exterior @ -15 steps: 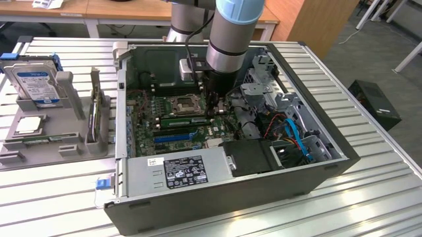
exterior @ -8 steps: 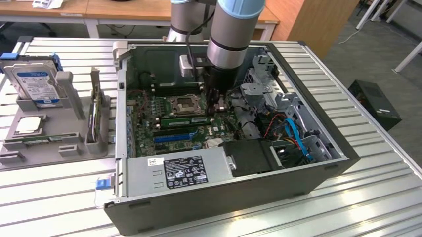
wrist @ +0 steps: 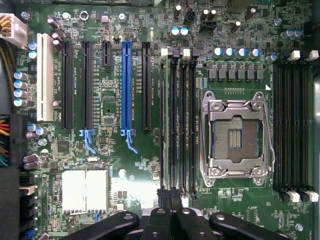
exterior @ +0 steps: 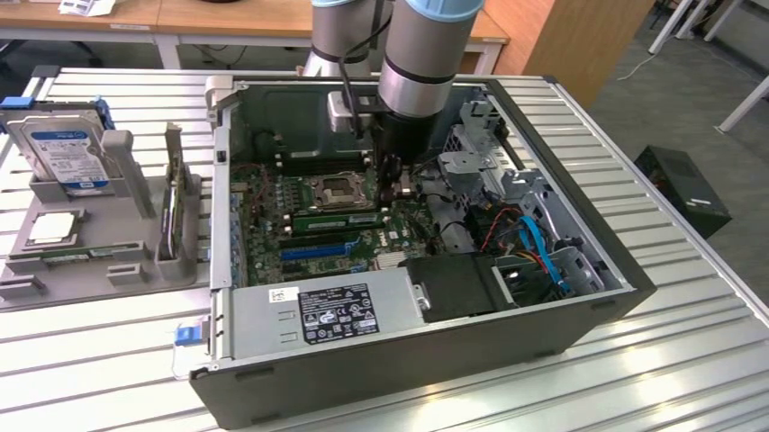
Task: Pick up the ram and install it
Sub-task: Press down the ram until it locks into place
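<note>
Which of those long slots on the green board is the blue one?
The blue slot stands between two black slots, beside the bank of memory slots. The other long ones are black, and one is white.

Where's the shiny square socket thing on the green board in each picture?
Exterior view: the processor socket sits just to the exterior view's left of the gripper.
Wrist view: the processor socket lies between two banks of black memory slots.
Shared landmark: the long blue slot.
</note>
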{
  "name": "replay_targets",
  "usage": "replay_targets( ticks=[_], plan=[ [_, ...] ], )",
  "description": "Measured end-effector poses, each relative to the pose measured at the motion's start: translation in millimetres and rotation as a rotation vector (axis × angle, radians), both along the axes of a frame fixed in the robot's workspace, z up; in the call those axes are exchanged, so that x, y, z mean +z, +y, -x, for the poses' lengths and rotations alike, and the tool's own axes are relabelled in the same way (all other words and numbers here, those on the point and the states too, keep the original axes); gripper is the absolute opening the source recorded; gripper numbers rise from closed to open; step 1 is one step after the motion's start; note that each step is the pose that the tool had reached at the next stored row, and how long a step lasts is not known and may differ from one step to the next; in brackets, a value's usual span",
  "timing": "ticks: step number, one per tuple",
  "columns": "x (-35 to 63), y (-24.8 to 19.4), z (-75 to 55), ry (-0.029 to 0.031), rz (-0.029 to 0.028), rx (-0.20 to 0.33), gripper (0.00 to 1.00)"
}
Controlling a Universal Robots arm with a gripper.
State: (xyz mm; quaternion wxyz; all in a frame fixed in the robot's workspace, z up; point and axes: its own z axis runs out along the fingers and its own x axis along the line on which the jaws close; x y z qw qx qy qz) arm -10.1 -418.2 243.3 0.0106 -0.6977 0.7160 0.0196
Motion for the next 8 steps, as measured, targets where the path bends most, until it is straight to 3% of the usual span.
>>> replay_targets(
  ticks=[4,8],
  plan=[
    [0.0,0.0,1.0,0.0001,0.0002,0.000,0.11],
    [-0.6,0.0,16.2,0.0000,0.0001,0.000,0.11]
  ],
)
